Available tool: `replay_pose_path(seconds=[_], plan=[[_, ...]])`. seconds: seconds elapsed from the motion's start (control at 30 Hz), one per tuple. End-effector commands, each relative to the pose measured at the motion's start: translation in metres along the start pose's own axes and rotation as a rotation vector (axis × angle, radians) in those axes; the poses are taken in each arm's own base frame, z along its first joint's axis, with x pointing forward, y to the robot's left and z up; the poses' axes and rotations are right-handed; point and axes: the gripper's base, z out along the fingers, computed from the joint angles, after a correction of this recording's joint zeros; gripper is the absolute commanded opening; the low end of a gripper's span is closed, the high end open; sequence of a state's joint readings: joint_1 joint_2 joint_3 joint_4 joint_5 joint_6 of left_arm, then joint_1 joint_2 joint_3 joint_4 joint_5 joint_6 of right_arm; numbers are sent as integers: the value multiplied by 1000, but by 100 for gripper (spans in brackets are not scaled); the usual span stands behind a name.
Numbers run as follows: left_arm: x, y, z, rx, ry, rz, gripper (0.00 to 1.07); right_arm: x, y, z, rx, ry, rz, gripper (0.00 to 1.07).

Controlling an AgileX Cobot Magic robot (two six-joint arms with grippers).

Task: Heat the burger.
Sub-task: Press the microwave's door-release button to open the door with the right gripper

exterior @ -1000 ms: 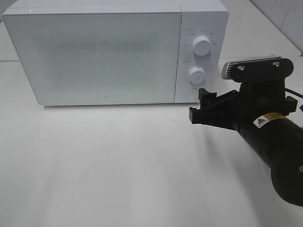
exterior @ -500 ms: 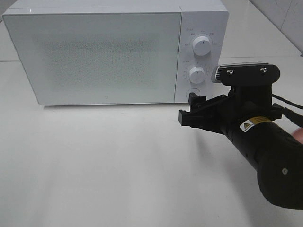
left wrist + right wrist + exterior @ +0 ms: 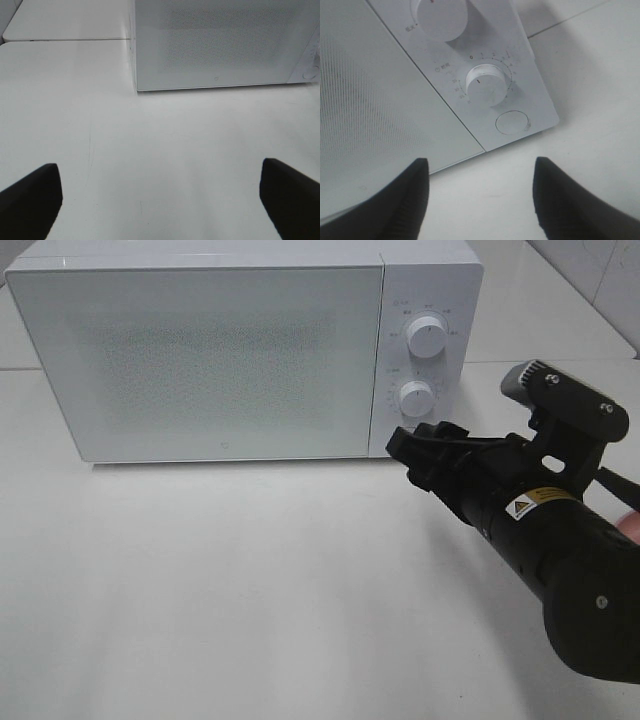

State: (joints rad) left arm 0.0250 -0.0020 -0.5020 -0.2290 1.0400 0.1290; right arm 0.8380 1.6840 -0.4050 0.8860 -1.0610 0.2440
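Note:
The burger is out of view. A white microwave (image 3: 200,350) stands at the back of the table with its door shut; it also shows in the left wrist view (image 3: 220,45). My right gripper (image 3: 412,448) is rolled on its side just in front of the control panel's lower corner, below the lower dial (image 3: 416,397). In the right wrist view the right gripper (image 3: 480,167) has its fingers apart with nothing between them, facing the lower dial (image 3: 487,90) and a round button (image 3: 512,122). My left gripper (image 3: 160,172) is wide open over bare table.
An upper dial (image 3: 427,337) sits above the lower one on the panel. The white table (image 3: 250,580) stretches in front of the microwave. A seam between tabletops runs behind the microwave's left side (image 3: 65,40).
The right arm moved left toward the control panel, then its wrist rolled so the camera mount tilted to the right. Its tips now sit over the panel's lower corner.

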Motion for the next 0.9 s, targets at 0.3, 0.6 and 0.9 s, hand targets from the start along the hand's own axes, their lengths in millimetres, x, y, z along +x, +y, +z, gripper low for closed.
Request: replay_pose_path(seconds=[0.3,0.6,0.9], plan=[[0,0,1,0,0,-4,100,-1,3,0,-12,-6,538,24],[0,0,1,0,0,-4,100,-1,0,0,18,-5,867,3],[0,0,1,0,0,-4,100,5,-7,1,105,-10,1021,0]])
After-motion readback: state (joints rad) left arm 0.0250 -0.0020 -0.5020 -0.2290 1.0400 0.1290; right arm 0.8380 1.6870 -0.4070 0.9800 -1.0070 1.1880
